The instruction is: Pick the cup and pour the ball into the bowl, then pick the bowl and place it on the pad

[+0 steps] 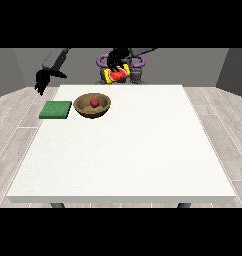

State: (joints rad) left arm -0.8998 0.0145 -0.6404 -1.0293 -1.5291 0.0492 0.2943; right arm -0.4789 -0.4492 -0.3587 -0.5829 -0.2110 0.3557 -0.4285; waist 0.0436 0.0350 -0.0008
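You've got the brown bowl (pixel 93 106) sitting on the white tabletop (pixel 123 155) near the far edge, red ball (pixel 94 102) inside it. Green pad (pixel 56 110) lies flat just beside the bowl, toward the view's left, not touching. Hand at the view's right (pixel 116 61) is raised above the far edge, fingers curled round a red-and-yellow cup (pixel 117 74). Hand at the view's left (pixel 41 81) hangs off the tabletop's far left corner, holding nothing, fingers pointing down.

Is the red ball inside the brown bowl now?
Yes, it is in. The red ball sits in the middle of the brown bowl, with the bowl's rim all around it.
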